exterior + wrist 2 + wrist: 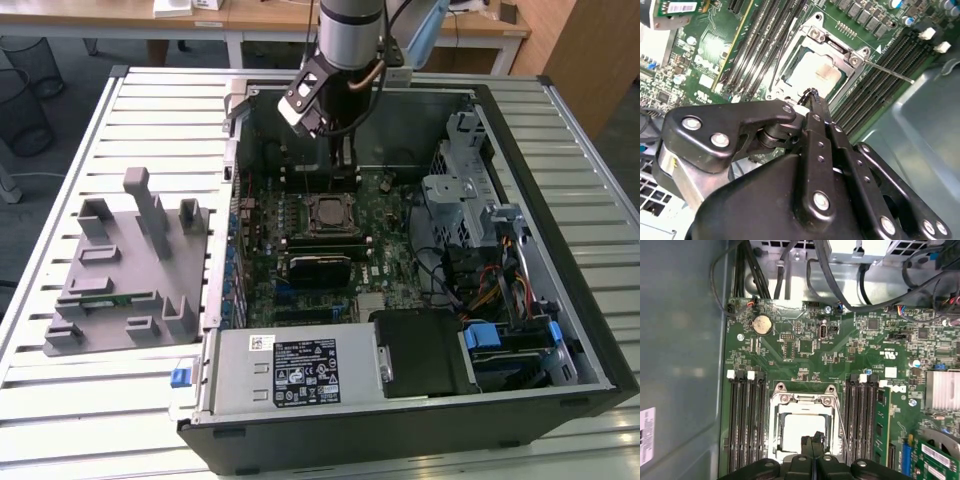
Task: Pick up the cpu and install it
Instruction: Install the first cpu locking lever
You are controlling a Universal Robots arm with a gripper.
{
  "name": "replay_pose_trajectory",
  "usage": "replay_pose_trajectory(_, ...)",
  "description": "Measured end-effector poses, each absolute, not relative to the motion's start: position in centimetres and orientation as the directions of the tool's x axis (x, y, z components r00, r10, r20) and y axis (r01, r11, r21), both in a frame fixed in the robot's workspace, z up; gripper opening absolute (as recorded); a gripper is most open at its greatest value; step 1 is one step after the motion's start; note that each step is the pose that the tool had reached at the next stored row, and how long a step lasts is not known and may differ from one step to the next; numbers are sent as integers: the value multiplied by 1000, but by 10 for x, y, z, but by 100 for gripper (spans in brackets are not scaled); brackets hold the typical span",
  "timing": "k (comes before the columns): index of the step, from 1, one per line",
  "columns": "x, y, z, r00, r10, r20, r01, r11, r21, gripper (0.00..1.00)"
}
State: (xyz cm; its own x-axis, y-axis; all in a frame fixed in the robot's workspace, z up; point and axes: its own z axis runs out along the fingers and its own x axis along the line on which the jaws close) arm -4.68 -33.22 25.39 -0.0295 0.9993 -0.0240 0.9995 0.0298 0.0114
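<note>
The cpu (812,72), a flat square chip with a shiny silver top, lies inside the metal-framed socket (837,47) on the green motherboard; in the first wrist view the cpu (800,427) is a pale square within the socket frame (802,400). My gripper (812,95) hangs just above the chip's edge with its black fingers pressed together, shut, and nothing between them. The same fingertips (813,440) overlap the chip's near edge in the first wrist view. In the exterior view the gripper (345,160) is over the open computer case, a little behind the socket (332,213).
Memory slots (745,425) flank the socket and a thin lever (890,72) sticks out beside it. The case walls (600,330), drive cage (460,180), cables (490,280) and power supply (290,370) ring the board. A grey fixture (130,270) with a green memory stick (110,297) lies at the exterior view's left.
</note>
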Motion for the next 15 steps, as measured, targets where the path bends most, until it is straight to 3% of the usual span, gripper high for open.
replay_pose_trajectory(9,-47,-332,267,-41,999,-24,999,42,12,11)
replay_pose_trajectory(15,-48,-332,267,-134,991,-24,991,135,11,11)
